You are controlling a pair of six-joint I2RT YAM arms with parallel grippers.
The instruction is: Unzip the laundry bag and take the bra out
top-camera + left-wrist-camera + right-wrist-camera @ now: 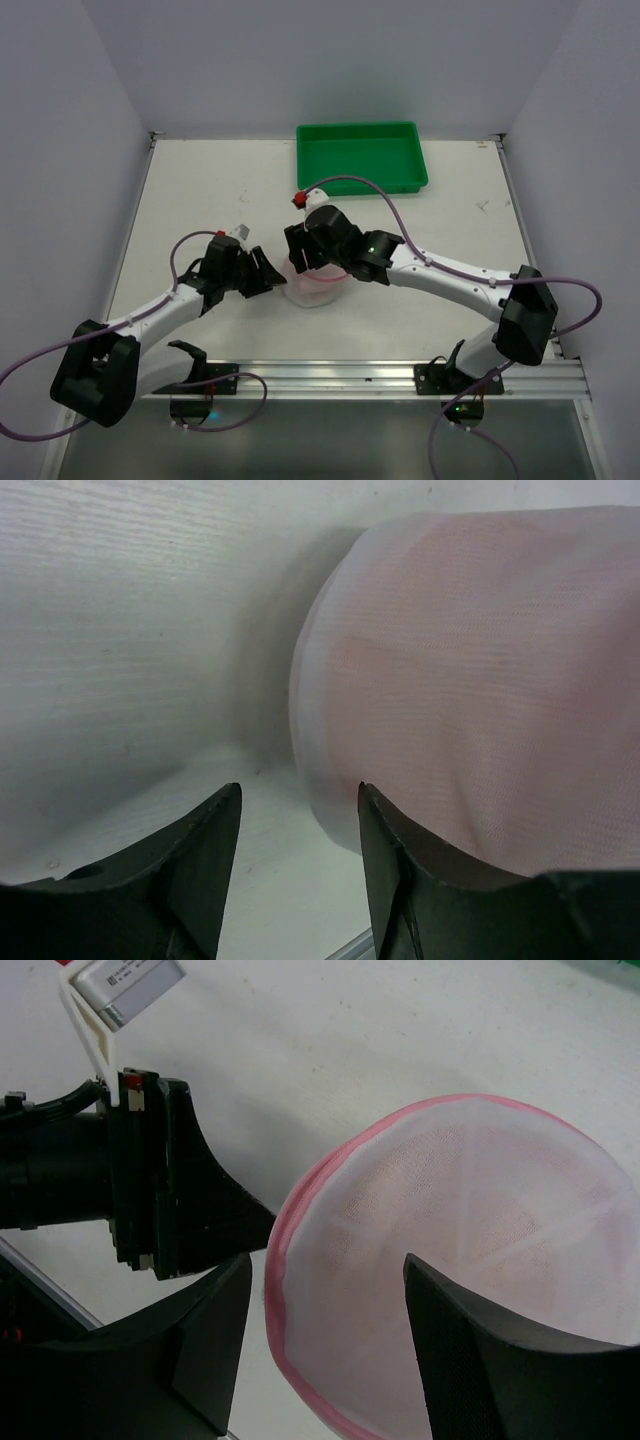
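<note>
The laundry bag sits flat face up on the worktop, near the front edge and between the two arms. It is round, so it has no long axis. The line that matters is the pink trim circling its upper rim, where the zipper runs. No zipper pull shows in any view. The bra cannot be made out as a shape of its own. A pink tint through the mesh suggests it is packed inside.

The left gripper comes in low from the bag's left. Its jaws are partly open with the bag's curved side wall just at their mouth, and its tip is below the rim. It has no clear hold on anything. The right gripper hangs over the bag from behind. Its jaws are also partly open, straddling the left part of the rim from above, with nothing clamped. Both are about equally near.

The green tray lies well apart at the back. Nothing stands in the way except the grippers crowding each other.
</note>
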